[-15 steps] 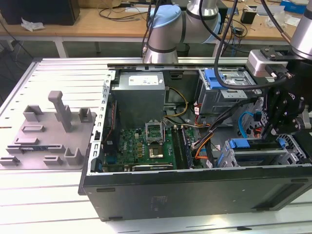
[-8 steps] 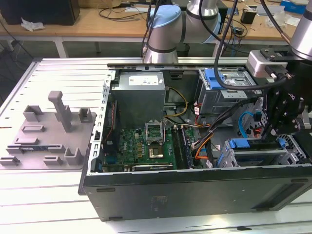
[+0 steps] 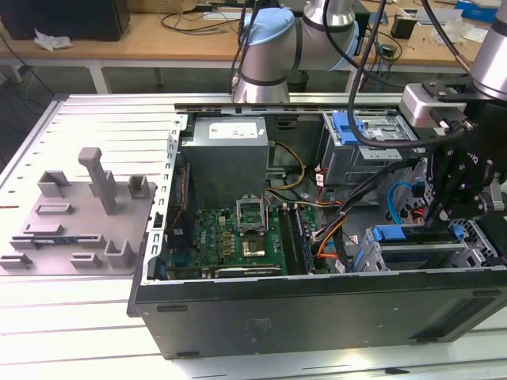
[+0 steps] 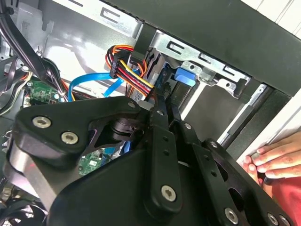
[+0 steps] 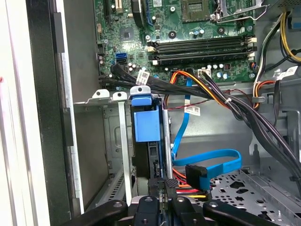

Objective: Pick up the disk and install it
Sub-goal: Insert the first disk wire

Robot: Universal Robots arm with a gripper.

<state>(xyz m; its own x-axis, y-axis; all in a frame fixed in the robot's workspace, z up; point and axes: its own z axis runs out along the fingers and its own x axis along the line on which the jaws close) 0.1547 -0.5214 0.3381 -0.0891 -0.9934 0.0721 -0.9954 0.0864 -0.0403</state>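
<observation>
Presently, your gripper [image 3: 444,207] sits low at the exterior view's right end of the open computer case [image 3: 317,309], directly over the drive bay [image 3: 420,255]. In the first wrist view the fingers [image 5: 165,186] stand drawn narrow against the thin upper edge of the disk [image 5: 146,125], which stands on edge in the bay slot with its blue frame uppermost; whether they actually clamp it I cannot tell for certain, though contact looks likely. The disk appears largely seated between the bay's metal rails.

Handling, as a judgement: it is a rigid, fairly heavy metal unit, sensitive to shock, with smooth faces. You should take it by the plastic frame edges, squarely, not by the label face. Loose cables [image 5: 207,165] lie just beside the slot. A person's hands are at the table edge.
</observation>
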